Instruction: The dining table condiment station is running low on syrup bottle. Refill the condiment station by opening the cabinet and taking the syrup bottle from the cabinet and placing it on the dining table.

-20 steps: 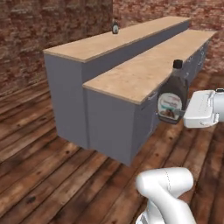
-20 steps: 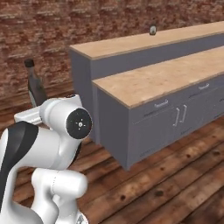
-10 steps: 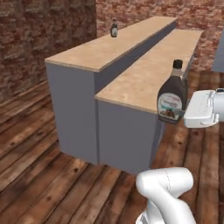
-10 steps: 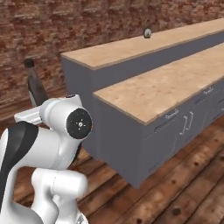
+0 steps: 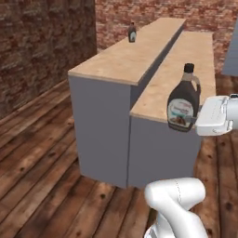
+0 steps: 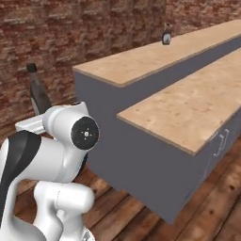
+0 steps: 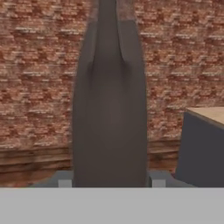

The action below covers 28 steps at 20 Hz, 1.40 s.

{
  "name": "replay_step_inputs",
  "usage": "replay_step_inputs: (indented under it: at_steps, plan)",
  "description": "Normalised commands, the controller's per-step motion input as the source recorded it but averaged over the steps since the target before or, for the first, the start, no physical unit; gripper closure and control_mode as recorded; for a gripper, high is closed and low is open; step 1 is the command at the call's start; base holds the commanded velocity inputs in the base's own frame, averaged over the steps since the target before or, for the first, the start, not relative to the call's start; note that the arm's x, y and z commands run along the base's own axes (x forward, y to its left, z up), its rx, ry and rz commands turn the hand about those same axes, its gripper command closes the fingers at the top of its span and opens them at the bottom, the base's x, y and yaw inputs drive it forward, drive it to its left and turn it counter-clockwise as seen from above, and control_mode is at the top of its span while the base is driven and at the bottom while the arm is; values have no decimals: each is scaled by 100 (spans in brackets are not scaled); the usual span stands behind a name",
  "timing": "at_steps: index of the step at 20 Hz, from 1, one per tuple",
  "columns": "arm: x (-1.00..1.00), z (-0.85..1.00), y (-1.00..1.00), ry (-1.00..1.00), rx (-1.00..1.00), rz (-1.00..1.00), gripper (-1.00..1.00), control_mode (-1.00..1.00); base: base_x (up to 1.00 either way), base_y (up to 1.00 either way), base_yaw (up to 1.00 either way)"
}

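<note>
The syrup bottle (image 5: 183, 104), dark brown with a black cap, loop handle and pale label, hangs upright in the air in front of the dining table's near end. My gripper (image 5: 189, 121) is shut on its lower body from the right. In the hand view the bottle (image 7: 109, 109) stands between the two fingers (image 7: 64, 179). From the right base view its neck and shoulder (image 6: 37, 92) rise behind my arm. The dining table (image 5: 139, 51) has a higher wood-top level and a lower one (image 6: 197, 103) with grey sides. The cabinet is out of view.
A second small dark bottle (image 5: 132, 33) stands far along the table's upper level. Red brick walls (image 5: 42, 42) run behind and to the left. Wooden floor (image 5: 42, 176) lies around the table's near corner. Grey doors with handles (image 6: 221, 141) sit under the lower level.
The whole picture has shifted: the base has driven, and the table's near corner now looks closer and turned end-on. The bottle stays held in the gripper as before.
</note>
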Motion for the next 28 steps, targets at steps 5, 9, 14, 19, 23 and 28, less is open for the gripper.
replay_step_inputs:
  at_steps: [5,9,14,19,23,28]
  plan:
    - [0,0,0,0,0,0,100,100,62,100,-9]
    - [0,0,0,0,0,0,100,100,67,100,-10]
    - [0,0,0,0,0,0,100,100,69,100,-14]
    - [0,0,0,0,0,0,100,100,61,100,-29]
    - [0,0,0,0,0,0,100,100,51,100,-42]
    - [0,0,0,0,0,0,100,100,50,100,-50]
